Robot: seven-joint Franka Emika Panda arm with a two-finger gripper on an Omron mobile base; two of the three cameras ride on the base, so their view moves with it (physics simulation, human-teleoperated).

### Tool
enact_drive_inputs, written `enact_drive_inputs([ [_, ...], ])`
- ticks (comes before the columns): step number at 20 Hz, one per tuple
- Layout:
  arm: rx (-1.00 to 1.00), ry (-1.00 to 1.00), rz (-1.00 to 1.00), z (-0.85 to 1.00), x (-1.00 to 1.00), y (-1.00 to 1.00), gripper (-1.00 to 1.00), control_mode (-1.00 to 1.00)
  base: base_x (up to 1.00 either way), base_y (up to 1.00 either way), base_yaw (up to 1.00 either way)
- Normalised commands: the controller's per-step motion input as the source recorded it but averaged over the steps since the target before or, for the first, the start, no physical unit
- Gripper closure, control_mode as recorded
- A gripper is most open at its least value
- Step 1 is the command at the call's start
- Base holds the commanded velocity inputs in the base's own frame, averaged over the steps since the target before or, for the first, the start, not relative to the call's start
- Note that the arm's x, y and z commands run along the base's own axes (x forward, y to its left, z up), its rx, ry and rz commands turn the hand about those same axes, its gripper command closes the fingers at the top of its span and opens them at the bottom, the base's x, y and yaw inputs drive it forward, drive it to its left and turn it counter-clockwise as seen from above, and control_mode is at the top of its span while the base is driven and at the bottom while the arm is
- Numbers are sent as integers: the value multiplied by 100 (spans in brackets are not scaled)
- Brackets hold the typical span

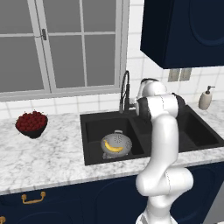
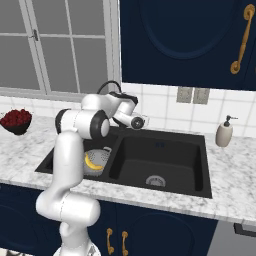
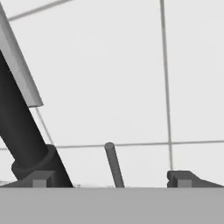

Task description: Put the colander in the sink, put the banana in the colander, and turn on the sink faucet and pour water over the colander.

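Jaws open w/ faucet lever (image 3: 113,164) between tips; banana (image 1: 113,148) in colander (image 1: 116,144), left basin.

A glossy white arm (image 1: 162,144) of rounded, tube-like segments — dark bands at the joints — with small dark fingers (image 3: 180,178).

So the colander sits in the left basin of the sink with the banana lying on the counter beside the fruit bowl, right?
Not quite. The colander is in the left basin of the sink, but the banana lies inside the colander, not on the counter by the fruit bowl. The left base view shows it clearly.
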Motion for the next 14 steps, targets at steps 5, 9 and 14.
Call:
enact_drive_inputs([
  [5,0,0,0,-3,16,0,-100,-100,0,0,0],
  [9,0,0,0,0,8,0,-100,-100,0,0,0],
  [14,0,0,0,0,5,0,-100,-100,0,0,0],
])
